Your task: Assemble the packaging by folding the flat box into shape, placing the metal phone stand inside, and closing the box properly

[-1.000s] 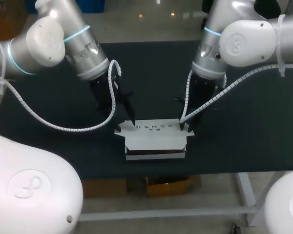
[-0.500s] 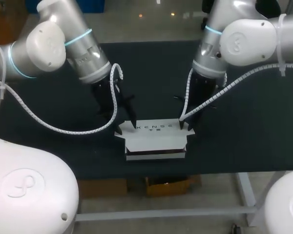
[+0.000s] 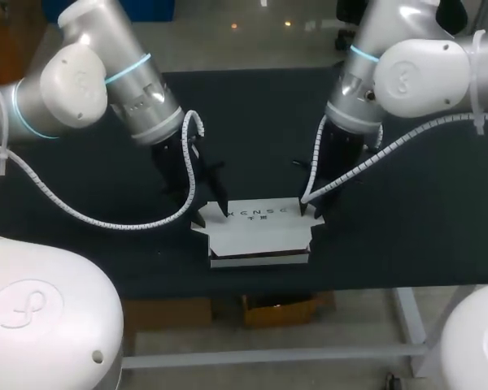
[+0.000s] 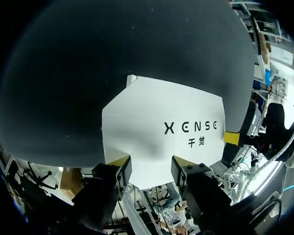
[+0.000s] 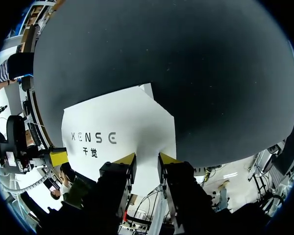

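Note:
The white box (image 3: 259, 231) lies folded near the table's front edge, printed lid up, small side flaps sticking out at both ends. My left gripper (image 3: 211, 214) stands open over its back left corner; in the left wrist view the lid (image 4: 161, 127) runs in between its spread yellow tips (image 4: 152, 164). My right gripper (image 3: 309, 211) is at the back right corner. It is narrowly open (image 5: 147, 159), with the white flap (image 5: 154, 142) running in between its fingers. Each wrist view shows the other gripper's yellow tip across the box. No phone stand is visible.
The black mat (image 3: 407, 211) covers the table. The box sits close to the front edge (image 3: 350, 288). The left arm's white spiral cable hangs low beside the box.
The left arm has shifted slightly to the right above the box's left corner. The right gripper's fingers have parted a little. The box has not moved.

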### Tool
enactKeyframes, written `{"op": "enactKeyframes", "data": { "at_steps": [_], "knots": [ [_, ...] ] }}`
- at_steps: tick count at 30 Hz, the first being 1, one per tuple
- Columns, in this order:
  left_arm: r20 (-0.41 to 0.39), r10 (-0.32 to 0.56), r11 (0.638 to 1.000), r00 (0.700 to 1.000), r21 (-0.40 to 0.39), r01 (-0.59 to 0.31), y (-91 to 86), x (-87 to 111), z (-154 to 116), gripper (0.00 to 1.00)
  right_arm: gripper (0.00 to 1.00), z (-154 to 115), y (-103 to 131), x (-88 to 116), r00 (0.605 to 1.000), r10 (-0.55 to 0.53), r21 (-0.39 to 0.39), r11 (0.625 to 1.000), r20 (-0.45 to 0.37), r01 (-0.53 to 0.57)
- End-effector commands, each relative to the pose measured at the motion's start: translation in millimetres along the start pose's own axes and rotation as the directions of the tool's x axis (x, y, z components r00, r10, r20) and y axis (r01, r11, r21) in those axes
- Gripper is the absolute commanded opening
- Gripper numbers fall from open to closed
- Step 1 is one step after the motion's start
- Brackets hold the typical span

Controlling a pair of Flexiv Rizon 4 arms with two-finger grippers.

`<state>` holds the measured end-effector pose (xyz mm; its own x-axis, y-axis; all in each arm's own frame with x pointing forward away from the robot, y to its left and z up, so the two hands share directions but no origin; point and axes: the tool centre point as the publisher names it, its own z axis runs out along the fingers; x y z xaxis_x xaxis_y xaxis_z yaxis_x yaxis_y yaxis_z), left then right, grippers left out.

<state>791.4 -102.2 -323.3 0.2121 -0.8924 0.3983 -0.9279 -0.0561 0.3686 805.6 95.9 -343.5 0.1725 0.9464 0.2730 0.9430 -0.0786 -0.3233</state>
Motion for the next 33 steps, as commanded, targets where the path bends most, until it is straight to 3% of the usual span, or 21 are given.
{"op": "enactKeyframes", "data": {
  "at_steps": [1,33],
  "knots": [
    [-0.026,0.008,1.000,1.000,0.020,-0.007,4.5,-7.9,3,0.53,0.26,0,-6,-4,1.000,-0.002,-0.026,1.000,-0.013,0.002],
    [-0.027,0.031,0.998,0.999,0.062,-0.029,-1.4,-6.1,18,0.55,0.24,11,-8,-9,0.999,0.018,-0.051,0.999,-0.035,-0.019]
  ]
}}
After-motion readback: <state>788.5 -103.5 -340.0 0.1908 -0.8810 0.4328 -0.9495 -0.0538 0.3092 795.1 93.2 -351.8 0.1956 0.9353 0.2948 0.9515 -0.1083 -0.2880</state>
